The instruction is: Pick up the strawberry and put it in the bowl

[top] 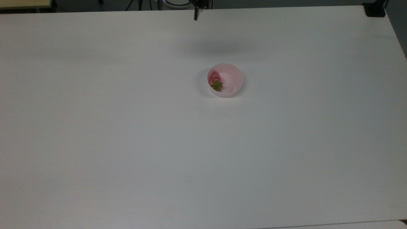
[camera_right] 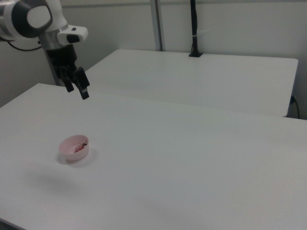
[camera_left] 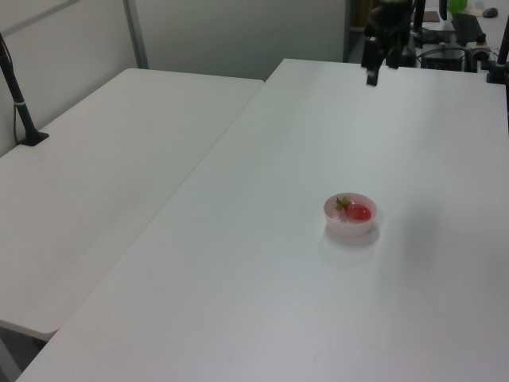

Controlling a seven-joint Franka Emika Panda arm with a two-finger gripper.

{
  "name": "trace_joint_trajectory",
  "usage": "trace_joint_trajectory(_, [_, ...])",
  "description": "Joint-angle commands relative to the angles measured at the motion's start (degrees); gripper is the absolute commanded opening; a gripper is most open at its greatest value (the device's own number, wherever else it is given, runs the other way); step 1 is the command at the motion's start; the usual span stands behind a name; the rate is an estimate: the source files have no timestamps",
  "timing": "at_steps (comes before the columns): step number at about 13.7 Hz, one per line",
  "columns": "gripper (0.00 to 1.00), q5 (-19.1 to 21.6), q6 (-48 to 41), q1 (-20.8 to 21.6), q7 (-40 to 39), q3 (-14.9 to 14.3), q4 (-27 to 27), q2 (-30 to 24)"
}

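One object, the strawberry (top: 216,80), lies inside the bowl (top: 235,83) on the white worktop (top: 127,143). In the top view the berry rests against the bowl's inner wall on the top view's left, with its green leafy cap toward the near edge of the worktop and its red body toward the far edge. In the left view the strawberry (camera_left: 356,211) is in the bowl (camera_left: 350,226) with the cap on the left view's left. In the right view the strawberry (camera_right: 80,147) shows as a dark red patch on the side of the bowl (camera_right: 67,144) toward the right view's right.

Bowl position: upright, well inside the worktop, nearer the far edge than the near edge in the top view and slightly toward the top view's right of centre.

Gripper (camera_right: 77,87) position: raised above the worktop, well apart from the bowl, and carrying nothing. In the right view its two fingers stand apart with a clear gap between them, pointing down toward the worktop. In the left view the gripper (camera_left: 377,57) hangs above the far edge of the worktop.

Adjacent equipment: a second white table (camera_left: 95,191) stands beside the worktop, on the left view's left.
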Motion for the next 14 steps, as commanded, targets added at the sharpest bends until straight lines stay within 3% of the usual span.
trace_joint_trajectory(1, [1.00, -0.32, -1.59, 0.64, -0.42, -2.97, -0.85, -2.14])
trace_joint_trajectory(4, [1.00, -0.67, 3.94, -0.33, -7.44, -4.30, 0.37, -1.44])
trace_joint_trajectory(7, [1.00, -0.49, 3.25, -3.05, -16.14, -5.97, 3.81, 0.67])
trace_joint_trajectory(14, [1.00, 1.35, 0.18, -3.05, -17.04, -7.55, 9.44, 3.57])
